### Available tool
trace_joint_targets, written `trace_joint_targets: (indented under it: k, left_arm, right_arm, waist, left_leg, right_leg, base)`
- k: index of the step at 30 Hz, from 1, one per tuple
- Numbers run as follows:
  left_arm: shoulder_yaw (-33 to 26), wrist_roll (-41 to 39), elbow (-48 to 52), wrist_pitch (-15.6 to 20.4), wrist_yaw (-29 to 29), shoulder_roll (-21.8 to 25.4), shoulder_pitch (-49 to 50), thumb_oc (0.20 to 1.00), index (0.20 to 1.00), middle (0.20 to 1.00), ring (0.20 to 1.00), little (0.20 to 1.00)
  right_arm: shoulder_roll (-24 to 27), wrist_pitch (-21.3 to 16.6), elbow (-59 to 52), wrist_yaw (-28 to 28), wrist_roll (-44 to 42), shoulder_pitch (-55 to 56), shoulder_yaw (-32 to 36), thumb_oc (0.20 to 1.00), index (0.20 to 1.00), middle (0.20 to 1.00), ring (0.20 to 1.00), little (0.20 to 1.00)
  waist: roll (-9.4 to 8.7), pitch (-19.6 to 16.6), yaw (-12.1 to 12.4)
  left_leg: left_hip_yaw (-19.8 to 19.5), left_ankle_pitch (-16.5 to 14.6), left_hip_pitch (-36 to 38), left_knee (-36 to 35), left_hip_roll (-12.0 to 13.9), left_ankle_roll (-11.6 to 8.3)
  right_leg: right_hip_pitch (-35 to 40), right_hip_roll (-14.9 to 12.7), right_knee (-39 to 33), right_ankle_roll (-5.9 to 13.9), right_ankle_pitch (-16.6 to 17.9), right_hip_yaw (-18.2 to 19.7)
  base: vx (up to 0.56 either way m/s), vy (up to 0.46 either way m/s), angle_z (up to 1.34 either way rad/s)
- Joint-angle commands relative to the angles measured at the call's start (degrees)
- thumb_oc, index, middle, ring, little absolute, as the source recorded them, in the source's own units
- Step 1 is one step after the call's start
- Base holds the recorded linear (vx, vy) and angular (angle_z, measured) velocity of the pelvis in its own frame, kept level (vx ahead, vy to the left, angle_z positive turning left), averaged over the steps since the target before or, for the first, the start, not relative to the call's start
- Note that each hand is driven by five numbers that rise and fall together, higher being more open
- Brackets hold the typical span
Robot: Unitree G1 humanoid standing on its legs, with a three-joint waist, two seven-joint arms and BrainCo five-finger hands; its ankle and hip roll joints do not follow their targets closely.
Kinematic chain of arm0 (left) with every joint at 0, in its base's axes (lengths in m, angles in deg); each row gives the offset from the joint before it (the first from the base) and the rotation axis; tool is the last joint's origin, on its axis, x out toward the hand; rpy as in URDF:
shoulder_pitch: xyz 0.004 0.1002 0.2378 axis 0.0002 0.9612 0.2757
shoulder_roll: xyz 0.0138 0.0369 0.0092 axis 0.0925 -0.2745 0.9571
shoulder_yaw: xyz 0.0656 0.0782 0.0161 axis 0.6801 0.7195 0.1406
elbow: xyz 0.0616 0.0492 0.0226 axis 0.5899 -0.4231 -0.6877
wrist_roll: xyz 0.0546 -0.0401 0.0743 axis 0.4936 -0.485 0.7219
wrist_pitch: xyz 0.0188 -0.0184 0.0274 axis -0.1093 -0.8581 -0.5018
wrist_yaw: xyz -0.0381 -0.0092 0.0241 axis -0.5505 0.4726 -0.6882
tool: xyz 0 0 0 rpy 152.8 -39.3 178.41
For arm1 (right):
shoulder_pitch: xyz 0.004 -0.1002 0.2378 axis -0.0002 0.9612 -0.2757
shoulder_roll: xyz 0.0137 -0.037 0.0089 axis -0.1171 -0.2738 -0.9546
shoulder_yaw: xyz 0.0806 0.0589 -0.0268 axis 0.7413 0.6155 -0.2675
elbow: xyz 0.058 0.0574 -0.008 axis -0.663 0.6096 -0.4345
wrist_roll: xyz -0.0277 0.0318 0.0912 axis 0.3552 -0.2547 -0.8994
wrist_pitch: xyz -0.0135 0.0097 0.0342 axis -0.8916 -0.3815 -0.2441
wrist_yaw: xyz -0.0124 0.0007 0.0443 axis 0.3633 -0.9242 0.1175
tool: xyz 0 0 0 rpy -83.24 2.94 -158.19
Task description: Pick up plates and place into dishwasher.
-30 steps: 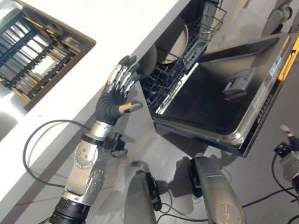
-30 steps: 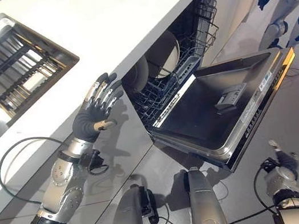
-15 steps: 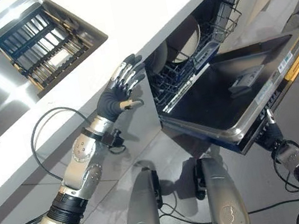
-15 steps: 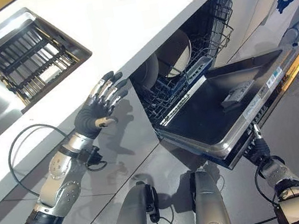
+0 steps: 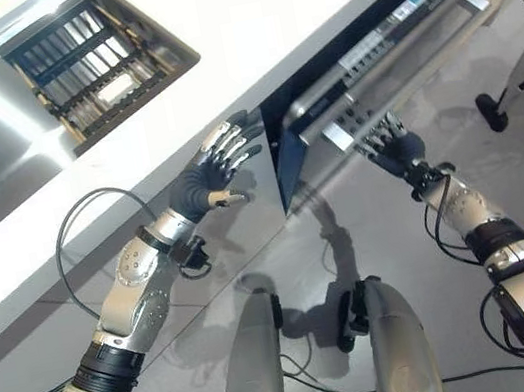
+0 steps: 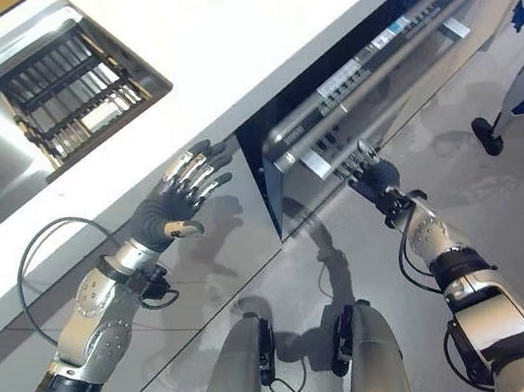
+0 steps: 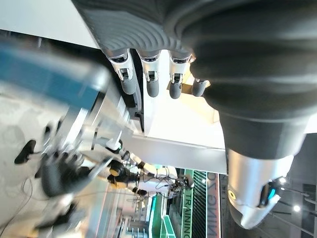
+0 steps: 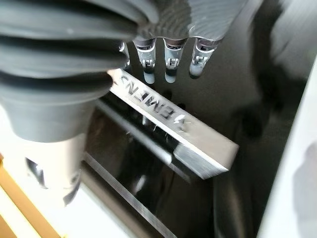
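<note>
From the head views, the right hand presses straight fingers against the nearly shut dishwasher door, apparently closing it; no plates are visible. The left hand hangs spread and empty beside the door's edge, clear of its swing. The right wrist view shows fingertips extended just above the door handle, pushing rather than gripping.

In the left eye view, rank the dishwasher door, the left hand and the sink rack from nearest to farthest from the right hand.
1. Dishwasher door: the right hand has its straight fingers up against the door's front, beside the handle.
2. Left hand: to the left, past the door's edge, open below the counter edge.
3. Sink rack: far upper left, set into the sink.
</note>
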Motion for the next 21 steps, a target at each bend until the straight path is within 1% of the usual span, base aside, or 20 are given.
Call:
trace_joint_targets:
  k: [1, 3, 5, 7, 9, 11, 13, 16, 18, 19, 21]
  left_arm:
    - [3.2, -6.4, 2.4, -0.3, -4.0, 0.1, 0.1, 1.0, 1.0, 1.0, 1.0, 1.0]
    - [3.5, -8.9, 2.3, -1.0, -7.5, -0.4, 0.0, 1.0, 1.0, 1.0, 1.0, 1.0]
    - [4.0, -12.0, 2.6, -3.0, -12.7, -1.4, 0.1, 1.0, 1.0, 1.0, 1.0, 1.0]
    - [4.9, -12.2, 1.9, -5.3, -17.9, -2.7, 0.7, 1.0, 1.0, 1.0, 1.0, 1.0]
    - [6.1, -11.5, 0.7, -6.9, -20.5, -3.4, 1.1, 1.0, 1.0, 1.0, 1.0, 1.0]
    - [7.7, -11.3, -2.2, -10.2, -22.7, -4.7, 1.9, 1.0, 1.0, 1.0, 1.0, 1.0]
    - [9.9, -9.9, -6.8, -12.5, -25.8, -6.7, 3.6, 1.0, 1.0, 1.0, 1.0, 1.0]
    - [13.0, -6.4, -16.9, -16.9, -32.9, -10.0, 6.8, 1.0, 1.0, 1.0, 1.0, 1.0]
    - [14.3, -3.2, -24.2, -19.0, -37.1, -12.0, 8.9, 1.0, 1.0, 1.0, 1.0, 1.0]
    - [14.5, -1.9, -28.4, -21.3, -40.9, -13.5, 10.1, 1.0, 1.0, 1.0, 1.0, 1.0]
    - [13.2, 2.6, -36.9, -22.0, -47.0, -16.2, 12.5, 1.0, 1.0, 1.0, 1.0, 1.0]
  right_arm:
    - [-1.1, -3.6, -4.5, 3.7, -5.6, -9.7, 0.5, 1.0, 1.0, 1.0, 1.0, 1.0]
    - [-1.0, -3.7, -3.0, 3.4, -5.7, -8.7, 0.8, 1.0, 1.0, 1.0, 1.0, 1.0]
    - [-1.0, -3.5, -1.1, 3.2, -5.6, -7.7, 1.1, 1.0, 1.0, 1.0, 1.0, 1.0]
    - [-1.6, -3.3, 1.7, 3.4, -4.3, -6.3, 1.6, 1.0, 1.0, 1.0, 1.0, 1.0]
    - [-2.4, -3.4, 3.6, 3.2, -3.4, -5.3, 1.7, 1.0, 1.0, 1.0, 1.0, 1.0]
    - [-3.5, -3.5, 6.2, 3.2, -2.4, -4.0, 2.0, 1.0, 1.0, 1.0, 1.0, 1.0]
    - [-5.3, -3.9, 7.9, 3.4, -1.4, -1.6, 2.3, 1.0, 1.0, 1.0, 1.0, 1.0]
    - [-8.4, -2.8, 11.1, 3.8, 0.3, 2.2, 2.7, 1.0, 1.0, 1.0, 1.0, 1.0]
    - [-9.9, -1.0, 13.6, 4.3, 1.3, 4.4, 2.6, 1.0, 1.0, 1.0, 1.0, 1.0]
    - [-10.6, 0.5, 15.2, 4.8, 2.7, 5.5, 2.8, 1.0, 1.0, 1.0, 1.0, 1.0]
    - [-11.4, 2.9, 19.5, 7.4, 6.6, 7.7, 3.6, 1.0, 1.0, 1.0, 1.0, 1.0]
  waist:
    - [0.25, -4.5, 1.7]
    - [0.0, -5.0, 1.6]
    - [-0.21, -5.6, 1.7]
    - [-0.43, -6.5, 1.7]
    - [-0.64, -7.4, 1.6]
    - [-1.02, -9.0, 1.4]
    - [-1.52, -10.9, 0.9]
    - [-2.23, -13.6, 0.1]
    - [-2.62, -15.3, -0.4]
    - [-2.69, -16.1, -0.6]
    - [-2.62, -17.4, -0.8]
  left_leg:
    - [3.9, -5.3, 3.6, 1.2, -2.0, 7.36]
    - [3.9, -5.1, 4.6, -0.1, -1.8, 7.3]
    - [4.0, -4.8, 5.6, -1.6, -1.6, 7.14]
    - [4.0, -4.1, 7.3, -4.2, -1.3, 6.82]
    - [4.1, -3.2, 8.8, -6.8, -1.2, 6.6]
    - [4.2, -1.4, 10.7, -11.1, -1.2, 6.04]
    - [4.5, 0.7, 13.9, -17.3, -1.0, 5.34]
    - [4.3, 4.2, 18.6, -26.1, -0.7, 4.06]
    - [4.2, 6.5, 22.1, -32.2, -0.6, 3.29]
    - [4.0, 7.9, 23.6, -35.1, -0.6, 2.89]
    - [3.9, 10.0, 26.0, -40.0, -0.6, 2.37]
  right_leg:
    - [4.6, 3.2, -8.2, -0.45, 5.5, 5.3]
    - [5.7, 3.3, -9.5, -0.44, 5.8, 5.2]
    - [7.0, 3.4, -11.1, -0.45, 6.1, 4.9]
    - [8.9, 3.7, -13.7, -0.21, 6.9, 4.8]
    - [10.5, 4.0, -16.1, 0.11, 7.6, 4.9]
    - [12.3, 4.3, -20.0, 0.72, 9.3, 5.1]
    - [15.0, 4.7, -25.6, 1.7, 11.0, 5.7]
    - [19.3, 5.2, -34.3, 3.28, 13.8, 6.8]
    - [22.3, 5.7, -40.0, 4.35, 15.7, 7.6]
    - [23.7, 5.8, -42.8, 4.92, 16.9, 8.0]
    - [25.5, 6.0, -46.9, 5.88, 18.9, 8.6]
  base:
    - [0.04, -0.011, 0.32]
    - [0.04, -0.01, 0.39]
    - [0.04, -0.002, 0.32]
    - [0.07, 0.01, -0.02]
    - [0.08, 0.025, -0.05]
    - [0.1, 0.032, -0.02]
    - [0.12, 0.032, 0.0]
    - [0.12, 0.03, -0.04]
    - [0.12, 0.036, -0.03]
    - [0.08, 0.048, -0.09]
    - [0.06, 0.058, -0.13]
